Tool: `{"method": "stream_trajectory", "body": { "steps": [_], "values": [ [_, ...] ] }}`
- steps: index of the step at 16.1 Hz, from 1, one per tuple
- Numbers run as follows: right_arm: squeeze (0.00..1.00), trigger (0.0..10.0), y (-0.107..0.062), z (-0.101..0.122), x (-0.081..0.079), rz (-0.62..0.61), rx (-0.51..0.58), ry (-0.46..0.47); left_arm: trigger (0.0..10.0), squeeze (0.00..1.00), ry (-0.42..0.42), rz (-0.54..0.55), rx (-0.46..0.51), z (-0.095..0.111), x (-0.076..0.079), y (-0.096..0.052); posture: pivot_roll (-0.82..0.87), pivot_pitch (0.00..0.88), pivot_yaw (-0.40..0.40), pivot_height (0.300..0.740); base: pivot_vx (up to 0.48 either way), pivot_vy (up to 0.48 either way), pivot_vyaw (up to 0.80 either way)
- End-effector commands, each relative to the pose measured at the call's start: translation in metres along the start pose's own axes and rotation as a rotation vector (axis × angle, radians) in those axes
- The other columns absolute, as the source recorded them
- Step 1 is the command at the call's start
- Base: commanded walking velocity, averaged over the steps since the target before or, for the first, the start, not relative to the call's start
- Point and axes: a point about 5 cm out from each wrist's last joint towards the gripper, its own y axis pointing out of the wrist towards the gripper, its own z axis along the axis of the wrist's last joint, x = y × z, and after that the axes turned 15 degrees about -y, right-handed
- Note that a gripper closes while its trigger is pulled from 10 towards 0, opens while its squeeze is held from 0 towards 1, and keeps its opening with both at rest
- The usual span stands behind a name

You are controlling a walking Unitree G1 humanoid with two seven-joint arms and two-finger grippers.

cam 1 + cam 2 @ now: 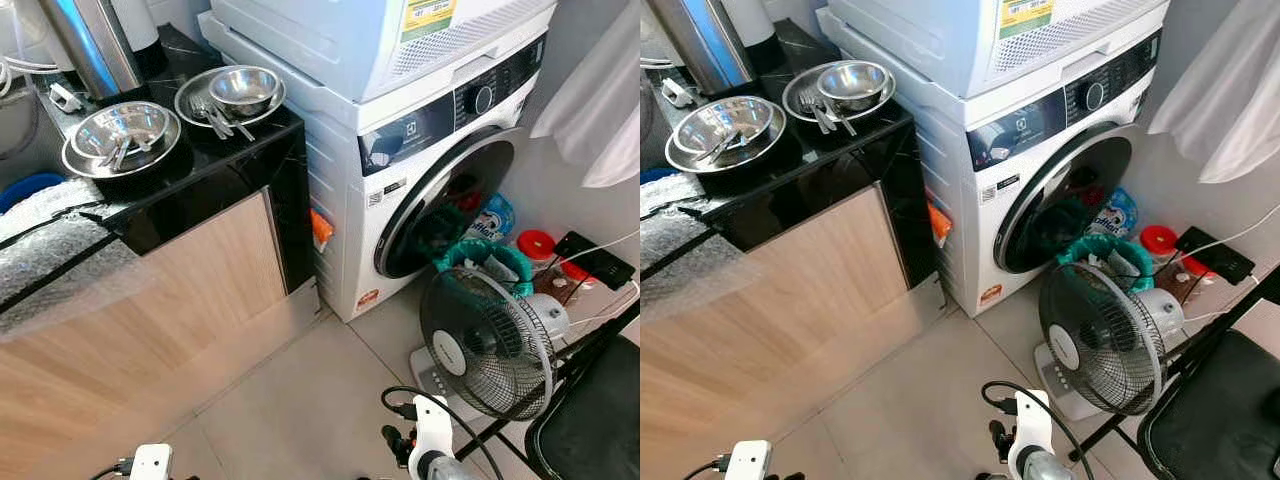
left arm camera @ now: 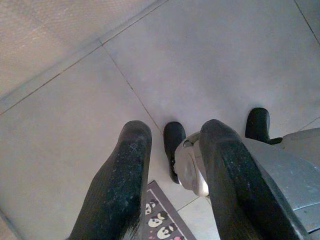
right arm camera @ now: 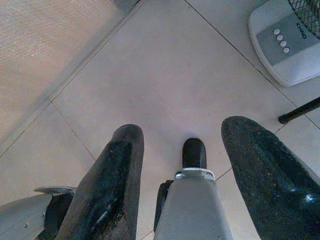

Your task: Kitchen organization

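Two steel bowls [image 1: 122, 127] [image 1: 243, 88] with cutlery on black worktop [image 1: 215, 165], beside washing machine [image 1: 420, 170]. Left gripper [image 2: 172, 165] and right gripper [image 3: 182, 150]: parted, empty, hanging above floor tiles [image 3: 165, 75]. Fan [image 1: 487, 343] nearby.

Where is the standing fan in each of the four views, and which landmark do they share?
Left eye view: fan at lower right, before the washing machine.
Right eye view: fan at lower right, nearer the centre.
Right wrist view: its white button base, beyond the right pincer.
Left wrist view: floor tiles beside the wooden cabinet front instead.
Shared landmark: that cabinet front.
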Motion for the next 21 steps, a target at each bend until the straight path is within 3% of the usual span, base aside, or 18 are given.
{"method": "stream_trajectory", "body": {
  "steps": [1,21],
  "values": [
    [0.0,10.0,-0.0012,-0.0066,-0.0029,0.004,-0.017,0.016,10.0,0.0,0.007,0.025,-0.038,-0.008,-0.0074,-0.0043,-0.01,0.121,0.069,0.74,0.0,0.0,0.0],
    [0.0,10.0,-0.0013,-0.0074,-0.0039,0.0,-0.019,0.015,10.0,0.0,0.001,0.065,-0.058,-0.0108,-0.0112,-0.0054,-0.04,0.103,0.078,0.74,0.0,0.0,0.0]
  ]
}}
